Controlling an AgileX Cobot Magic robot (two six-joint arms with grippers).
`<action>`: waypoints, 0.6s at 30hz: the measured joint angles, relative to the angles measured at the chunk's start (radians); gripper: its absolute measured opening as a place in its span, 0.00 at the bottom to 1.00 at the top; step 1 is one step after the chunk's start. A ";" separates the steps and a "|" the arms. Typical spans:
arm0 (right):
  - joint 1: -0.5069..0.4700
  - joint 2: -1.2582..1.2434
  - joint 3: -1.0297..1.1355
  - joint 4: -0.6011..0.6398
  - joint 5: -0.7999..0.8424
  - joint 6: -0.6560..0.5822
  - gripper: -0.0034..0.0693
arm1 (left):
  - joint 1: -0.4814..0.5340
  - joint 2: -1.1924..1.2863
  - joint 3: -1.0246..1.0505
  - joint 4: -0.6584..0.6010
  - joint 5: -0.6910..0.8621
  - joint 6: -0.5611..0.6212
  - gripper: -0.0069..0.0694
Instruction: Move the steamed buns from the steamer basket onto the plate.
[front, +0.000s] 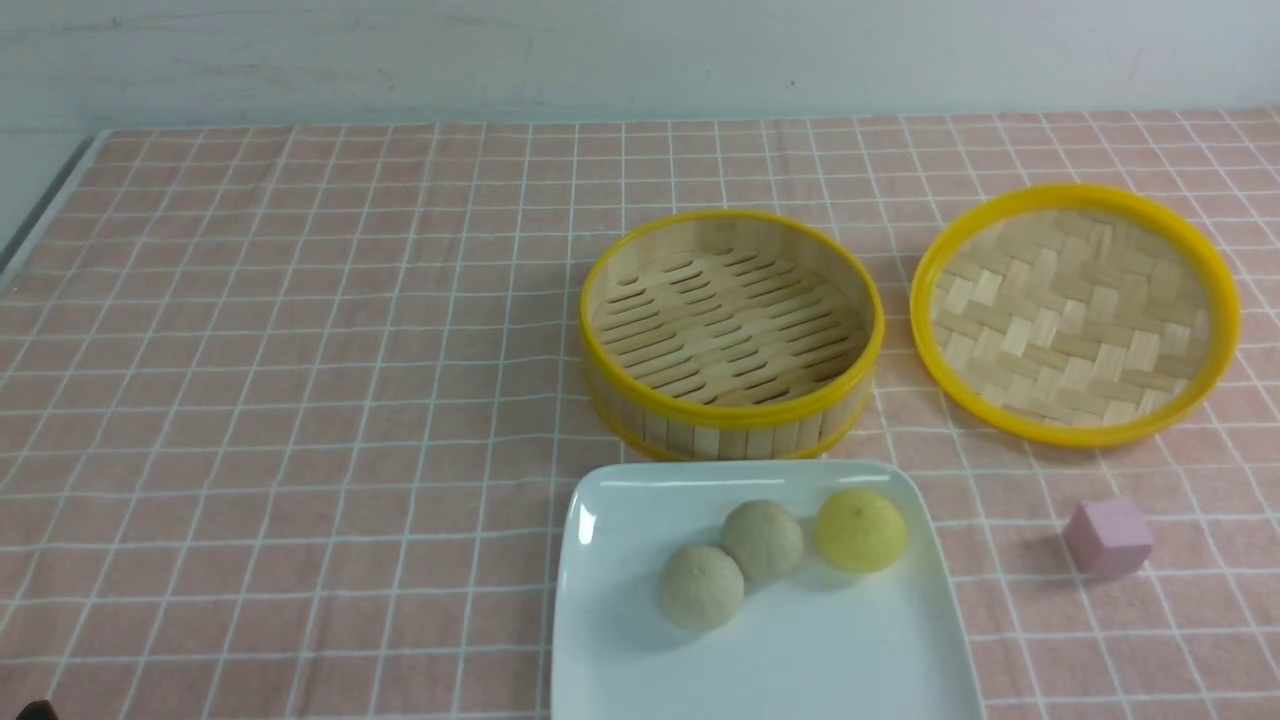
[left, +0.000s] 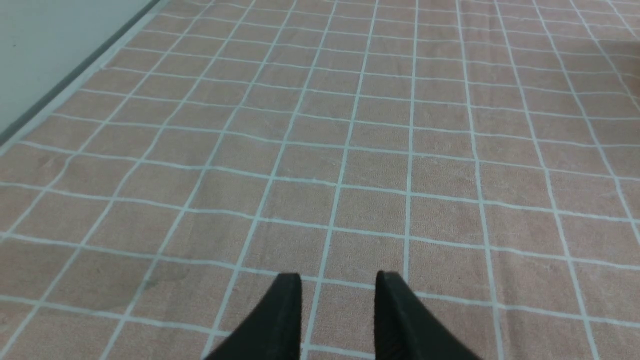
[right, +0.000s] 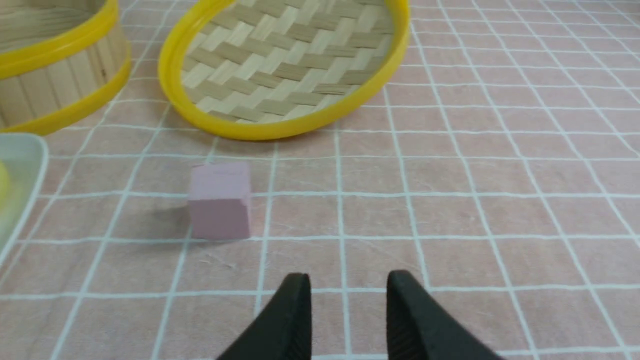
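All three steamed buns sit on the plate, a glossy white square plate at the near edge of the bench, which is covered with a pink cloth checked in white lines. The two beige buns touch each other near the plate's middle, and the yellow bun lies just beside them toward the right, close to the plate's far right corner.

The steamer basket stands upright just behind the plate, and nothing lies on its slatted floor. To its right, close by but apart, rests a shallow woven tray with a yellow rim. A small pink cube sits on the cloth to the right of the plate, nearer than the tray.

Neither arm shows in the front view. In the left wrist view the left claw hangs over bare cloth with its two black fingers parted by a narrow gap and nothing between them. In the right wrist view the right claw is the same, narrowly parted and holding nothing, over the cloth near the cube, with the tray, a part of the basket and a corner of the plate beyond.
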 joint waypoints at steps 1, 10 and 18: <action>-0.012 0.000 0.000 0.002 0.003 0.000 0.38 | 0.000 0.000 0.000 0.000 0.000 0.000 0.40; -0.016 0.000 -0.001 0.006 0.006 0.000 0.38 | 0.000 0.000 0.000 0.000 0.000 0.000 0.40; -0.016 0.000 -0.001 0.010 0.006 0.000 0.38 | 0.000 0.000 0.000 0.000 0.000 0.000 0.40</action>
